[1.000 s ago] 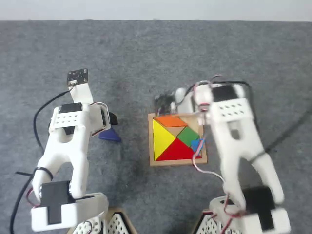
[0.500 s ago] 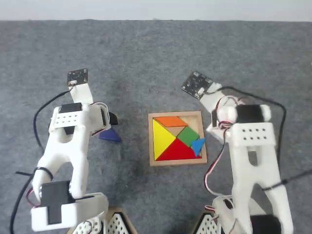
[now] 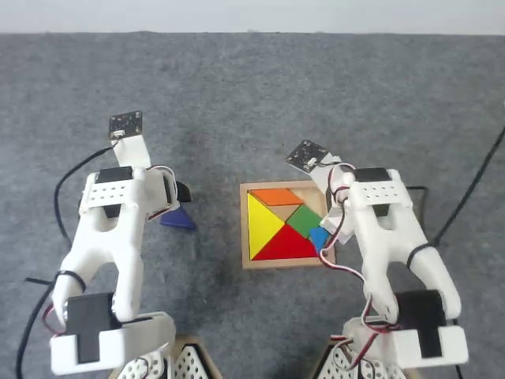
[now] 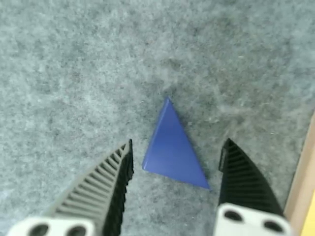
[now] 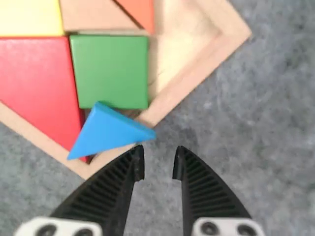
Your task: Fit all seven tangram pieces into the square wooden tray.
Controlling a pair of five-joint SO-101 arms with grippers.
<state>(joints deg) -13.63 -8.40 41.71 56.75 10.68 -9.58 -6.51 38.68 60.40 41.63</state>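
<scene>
step: last two triangles to seat.
left claw: released, astride dark blue triangle on desk.
right claw: empty, barely parted, by light blue triangle tilted on tray rim.
next: i'd nudge it flat.

One square wooden tray. Seven coloured pieces. Five inside: orange piece, tan piece, yellow piece, red piece, green piece. One light blue triangle across the tray's rim at four o'clock. One dark blue triangle on the carpet, nine o'clock of the tray. Two grippers: left gripper, right gripper.
</scene>
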